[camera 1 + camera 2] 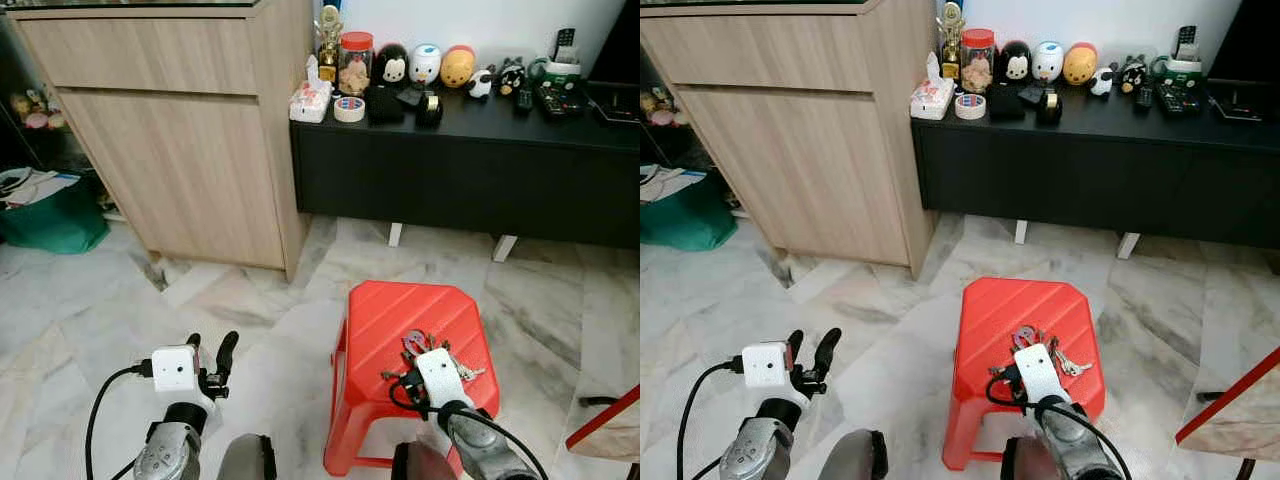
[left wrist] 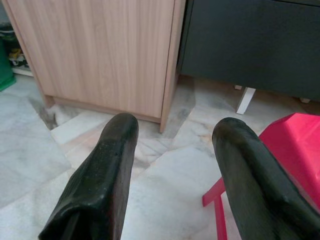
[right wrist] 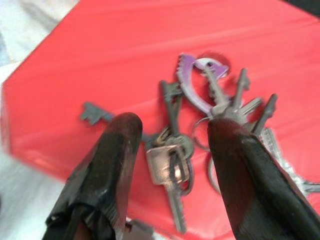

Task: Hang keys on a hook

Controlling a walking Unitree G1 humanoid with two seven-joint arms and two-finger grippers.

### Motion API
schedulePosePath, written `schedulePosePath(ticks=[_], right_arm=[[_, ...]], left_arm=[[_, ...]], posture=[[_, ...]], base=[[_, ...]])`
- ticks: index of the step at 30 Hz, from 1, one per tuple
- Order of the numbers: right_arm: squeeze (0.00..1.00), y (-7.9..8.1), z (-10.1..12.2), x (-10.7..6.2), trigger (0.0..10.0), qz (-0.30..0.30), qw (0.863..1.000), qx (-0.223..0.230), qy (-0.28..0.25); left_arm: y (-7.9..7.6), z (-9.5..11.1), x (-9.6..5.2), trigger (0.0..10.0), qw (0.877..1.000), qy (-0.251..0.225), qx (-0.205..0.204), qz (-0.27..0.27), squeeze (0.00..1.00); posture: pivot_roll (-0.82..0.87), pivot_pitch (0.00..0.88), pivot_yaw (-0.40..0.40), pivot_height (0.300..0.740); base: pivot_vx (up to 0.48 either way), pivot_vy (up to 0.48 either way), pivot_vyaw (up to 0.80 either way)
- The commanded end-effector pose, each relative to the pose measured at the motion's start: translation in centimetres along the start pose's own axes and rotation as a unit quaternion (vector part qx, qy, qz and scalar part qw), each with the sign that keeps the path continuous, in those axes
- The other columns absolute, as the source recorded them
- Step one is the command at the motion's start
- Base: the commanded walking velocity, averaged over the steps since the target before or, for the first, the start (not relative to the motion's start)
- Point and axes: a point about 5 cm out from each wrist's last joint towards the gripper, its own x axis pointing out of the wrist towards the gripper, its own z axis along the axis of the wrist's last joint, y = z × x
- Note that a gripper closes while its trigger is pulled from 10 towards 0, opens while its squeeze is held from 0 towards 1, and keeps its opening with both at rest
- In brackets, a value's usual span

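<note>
- No brand, label or writing can be read anywhere; the items on the dark sideboard (image 1: 470, 150) are too small to show any lettering.
- The keys (image 3: 200, 125) are a bunch of several silver-grey metal keys on rings, with a purple tag or fob at one side; they fan out in different directions, some long with notched bits, one short with a squarish head.
- The keys lie on the seat of a red plastic stool (image 1: 400, 310), toward its near edge and roughly midway between its left and right edges.
- The stool has a ribbed, octagon-like seat and stands on the pale marble floor (image 1: 250, 310), in front of the sideboard.
- The right tool (image 3: 172, 135) is low over the bunch, its two black fingers (image 3: 107, 170) apart, one on each side of the keys; whether they touch the metal cannot be told.
- The left tool (image 2: 172, 145) hangs above the floor to the left of the stool, fingers apart and holding nothing.
- A light wooden cabinet (image 1: 190, 150) stands left of the sideboard, touching its end.
- On the sideboard's left end sit a tissue pack, a tape roll (image 1: 349, 108), a red-lidded jar (image 1: 355, 62) and rounded toy figures.
</note>
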Motion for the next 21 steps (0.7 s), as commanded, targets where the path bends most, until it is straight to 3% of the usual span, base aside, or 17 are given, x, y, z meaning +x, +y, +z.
schedulePosePath(ticks=[1,21], right_arm=[[0.00,-0.39,-0.48,-0.08,10.0,-0.012,1.000,0.006,0.016],[0.00,-0.31,-1.36,-0.26,10.0,-0.010,0.999,-0.009,0.040]], left_arm=[[-0.03,-0.56,-0.09,10.0,1.000,0.018,-0.003,-0.002,0.00],[-0.01,-0.57,-0.01,10.0,1.000,0.020,0.003,-0.006,0.00]], posture=[[0.10,0.072,0.021,0.612],[0.09,0.071,0.022,0.612]], base=[[0.000,0.000,0.00],[0.000,0.000,0.00]])
